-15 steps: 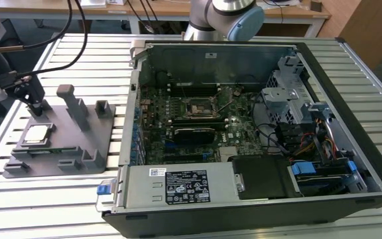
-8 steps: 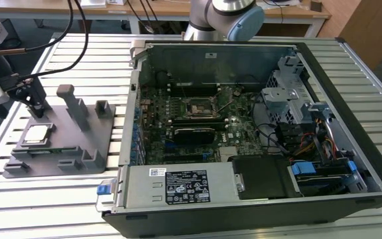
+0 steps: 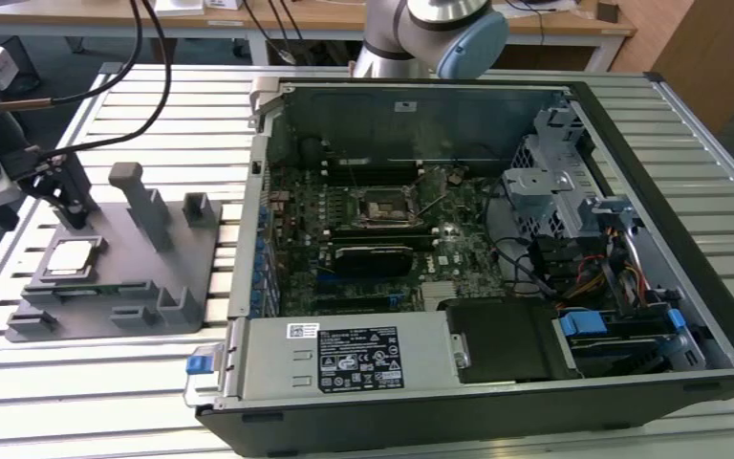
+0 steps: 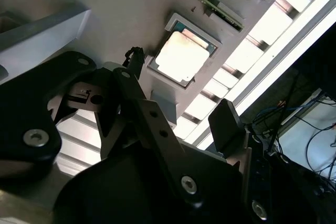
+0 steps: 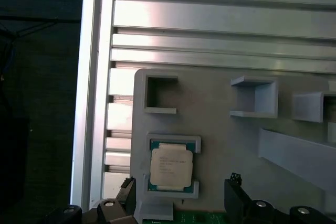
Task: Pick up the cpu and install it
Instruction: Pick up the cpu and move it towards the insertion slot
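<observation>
The cpu (image 3: 72, 258) lies flat, silver top up, in a shallow seat on the grey fixture plate (image 3: 150, 287) at the exterior view's left. My gripper (image 3: 58, 203) hovers just above and behind it, open and holding nothing. In both wrist views the cpu (image 5: 170, 166) (image 4: 184, 56) sits just ahead of the gap between the two black fingers (image 5: 233, 184). The gripper (image 5: 181, 186) (image 4: 180, 82) does not touch the chip. The motherboard socket (image 3: 380, 208) sits open inside the computer case.
The open computer case (image 3: 622, 124) fills the middle and right of the slatted metal table (image 3: 112, 392). Upright grey posts (image 3: 138, 201) rise from the fixture plate close to the gripper. Cables hang at the back left (image 3: 138, 57).
</observation>
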Action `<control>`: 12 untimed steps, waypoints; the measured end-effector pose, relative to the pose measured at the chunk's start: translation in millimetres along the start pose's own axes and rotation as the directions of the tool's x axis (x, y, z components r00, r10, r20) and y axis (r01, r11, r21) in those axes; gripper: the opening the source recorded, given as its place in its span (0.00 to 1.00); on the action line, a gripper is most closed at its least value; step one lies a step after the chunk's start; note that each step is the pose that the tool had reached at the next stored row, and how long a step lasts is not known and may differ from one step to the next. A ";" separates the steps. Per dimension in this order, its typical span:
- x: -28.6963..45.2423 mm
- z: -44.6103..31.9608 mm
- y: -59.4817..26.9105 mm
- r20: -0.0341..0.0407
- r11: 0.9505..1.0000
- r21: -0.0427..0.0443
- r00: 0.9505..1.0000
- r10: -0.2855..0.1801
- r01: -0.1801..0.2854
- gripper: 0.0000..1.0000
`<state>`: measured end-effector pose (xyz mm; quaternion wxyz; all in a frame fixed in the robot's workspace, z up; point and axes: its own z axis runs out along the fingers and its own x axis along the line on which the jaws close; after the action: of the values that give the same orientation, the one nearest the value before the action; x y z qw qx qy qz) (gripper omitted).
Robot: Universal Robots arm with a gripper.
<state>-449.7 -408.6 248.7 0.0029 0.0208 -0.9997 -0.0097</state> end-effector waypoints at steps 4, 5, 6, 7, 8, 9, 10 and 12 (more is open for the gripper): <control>0.0 2.0 0.0 0.000 1.000 0.000 1.000 0.000 0.000 0.76; 0.0 2.7 -0.1 0.000 1.000 0.000 1.000 0.000 0.000 0.76; 0.0 3.5 -0.1 0.000 1.000 0.000 1.000 0.000 0.000 0.76; 0.1 4.3 -0.2 0.000 1.000 0.000 1.000 0.000 0.000 0.76; 0.0 5.1 -0.3 0.000 1.000 0.000 1.000 0.000 0.000 0.76; 0.0 5.9 -0.4 0.000 1.000 0.000 1.000 0.000 0.000 0.76; 0.0 6.7 -0.4 0.000 1.000 0.000 1.000 0.000 0.000 0.76; 0.0 8.0 -0.4 0.000 1.000 0.000 1.000 0.000 0.000 0.76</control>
<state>-449.8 -408.9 240.7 0.0029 0.0208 -0.9997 -0.0097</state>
